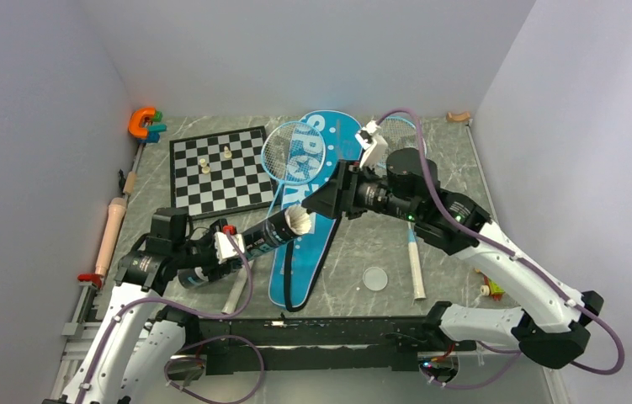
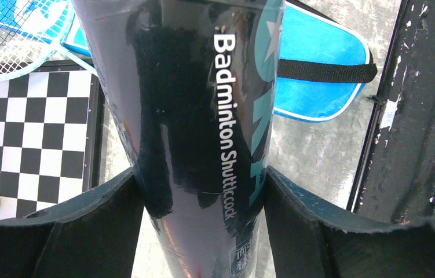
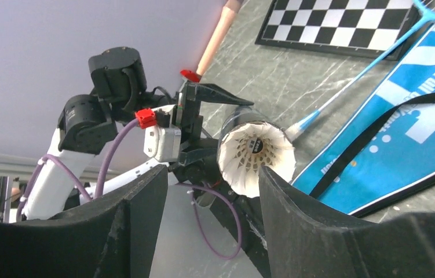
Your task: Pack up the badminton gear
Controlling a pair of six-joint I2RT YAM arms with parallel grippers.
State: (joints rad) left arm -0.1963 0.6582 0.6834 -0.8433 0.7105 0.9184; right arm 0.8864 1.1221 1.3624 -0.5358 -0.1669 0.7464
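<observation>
My left gripper (image 1: 232, 248) is shut on the long black tube (image 1: 249, 242), which it holds tilted above the table with the open end toward the right. In the left wrist view the tube (image 2: 192, 116) fills the gap between the fingers of my left gripper (image 2: 200, 174). One white shuttlecock (image 1: 300, 221) sits in the tube's mouth with its feather skirt sticking out. My right gripper (image 1: 329, 202) is open just beyond it. In the right wrist view the shuttlecock (image 3: 255, 156) shows past my right gripper (image 3: 212, 174). The blue SPORT bag (image 1: 312, 244) lies flat, with one racket (image 1: 291, 151) across it. The second racket (image 1: 416, 269) lies to the right.
The chessboard (image 1: 220, 172) with small pale pieces lies at the back left, and the orange clamp (image 1: 142, 122) is in the far left corner. A clear round disc (image 1: 374, 279) lies between the bag and the right racket's handle. A wooden stick (image 1: 110, 236) lies along the left wall.
</observation>
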